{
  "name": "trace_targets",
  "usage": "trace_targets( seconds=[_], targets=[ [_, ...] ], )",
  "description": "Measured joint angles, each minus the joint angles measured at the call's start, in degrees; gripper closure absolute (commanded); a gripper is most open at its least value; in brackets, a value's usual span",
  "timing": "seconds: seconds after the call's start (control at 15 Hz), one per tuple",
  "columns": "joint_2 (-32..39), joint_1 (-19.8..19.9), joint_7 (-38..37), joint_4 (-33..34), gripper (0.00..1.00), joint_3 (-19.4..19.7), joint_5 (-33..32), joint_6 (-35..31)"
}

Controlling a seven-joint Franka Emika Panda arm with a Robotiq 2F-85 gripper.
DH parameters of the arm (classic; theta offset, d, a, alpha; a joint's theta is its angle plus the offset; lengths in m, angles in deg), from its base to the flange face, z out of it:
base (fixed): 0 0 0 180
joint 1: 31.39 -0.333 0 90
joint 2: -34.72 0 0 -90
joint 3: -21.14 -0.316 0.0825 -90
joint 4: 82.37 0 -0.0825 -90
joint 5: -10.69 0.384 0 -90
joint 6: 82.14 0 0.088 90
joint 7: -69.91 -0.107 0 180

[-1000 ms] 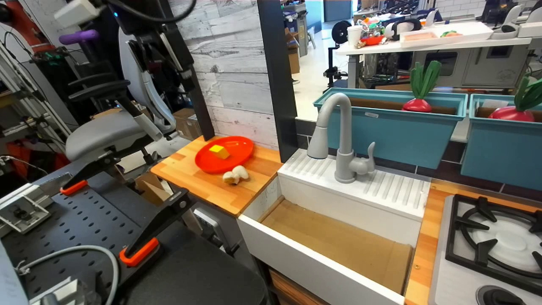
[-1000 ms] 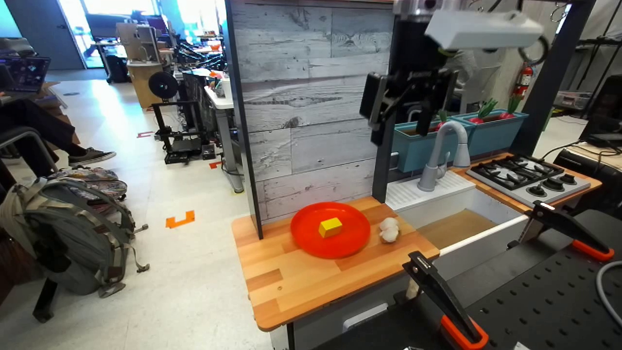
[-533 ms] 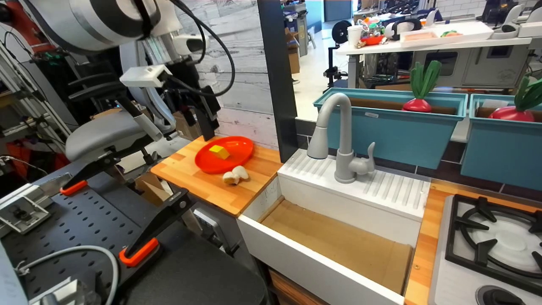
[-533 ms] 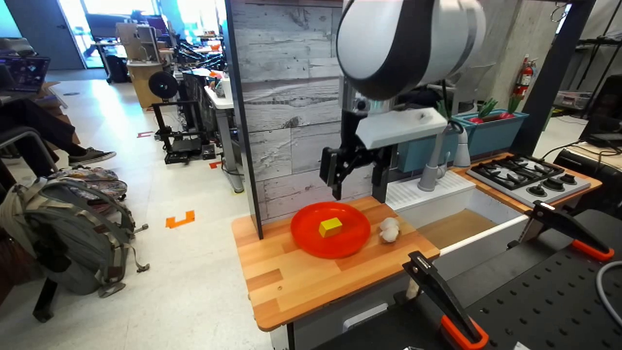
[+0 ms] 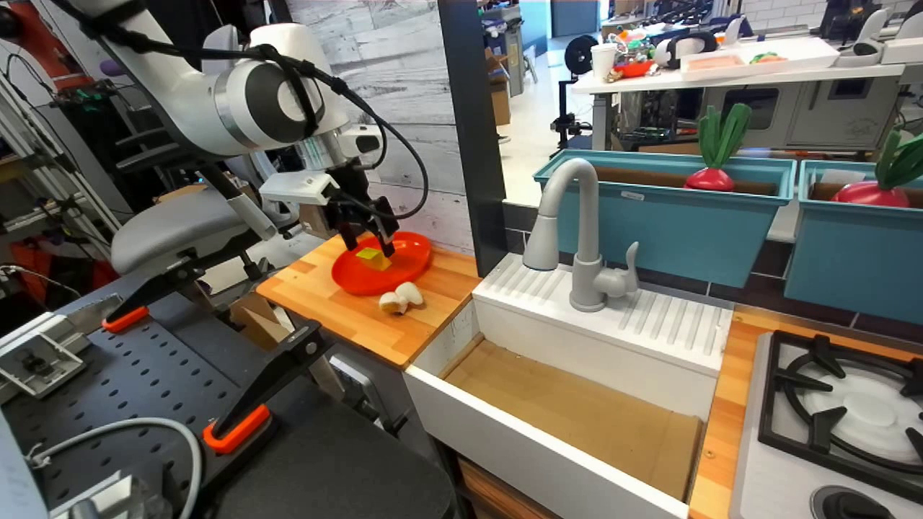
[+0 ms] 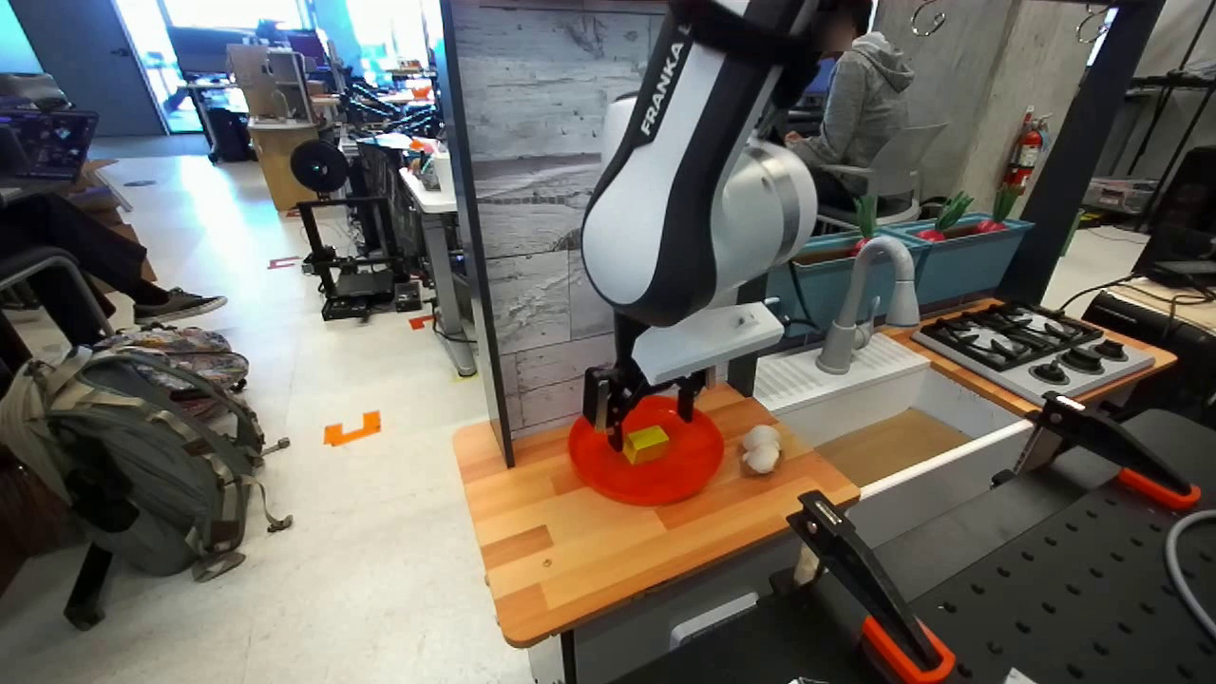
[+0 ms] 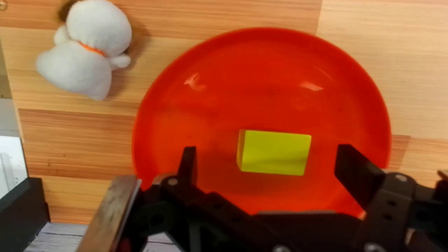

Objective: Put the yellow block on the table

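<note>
The yellow block (image 7: 274, 153) lies on the red-orange round dish (image 7: 259, 80), which stands on the light-brown wooden table (image 7: 77, 140). The block (image 5: 373, 261) (image 6: 647, 445), the dish (image 5: 360, 285) (image 6: 655, 490) and the table (image 5: 339, 317) (image 6: 570, 575) show in both exterior views. My gripper (image 7: 267, 148) is open and empty, pointing down over the dish. In the wrist view the block is between the two fingers, with a gap on each side. In both exterior views the gripper (image 5: 371, 249) (image 6: 651, 430) is low over the dish; its exact height is unclear.
A whitish plush toy (image 7: 94, 45) lies beside the dish; it also shows in an exterior view (image 6: 761, 449). A wood-plank wall (image 6: 627, 294) rises behind the table. A white sink (image 5: 548, 450) with a grey faucet (image 5: 588, 216) adjoins it. Black clamps (image 6: 869, 579) stand near the front.
My arm has come down from high near the wall to low over the dish, with the gripper open throughout. The block, dish and plush have not moved.
</note>
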Motion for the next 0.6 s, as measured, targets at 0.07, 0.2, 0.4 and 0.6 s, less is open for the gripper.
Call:
trace_targets(
  seconds=[0.07,0.2,0.4,0.6],
  targets=[
    [1.4,-0.3,0.0,1.8,0.26,0.0,0.0,0.7],
    [3.8,-0.7,0.0,4.9,0.42,0.0,0.0,2.0],
    [5.8,-1.0,0.1,8.0,0.66,0.0,0.0,2.9],
    [6.4,-1.0,0.1,9.6,0.78,0.0,0.1,3.8]
  ],
)
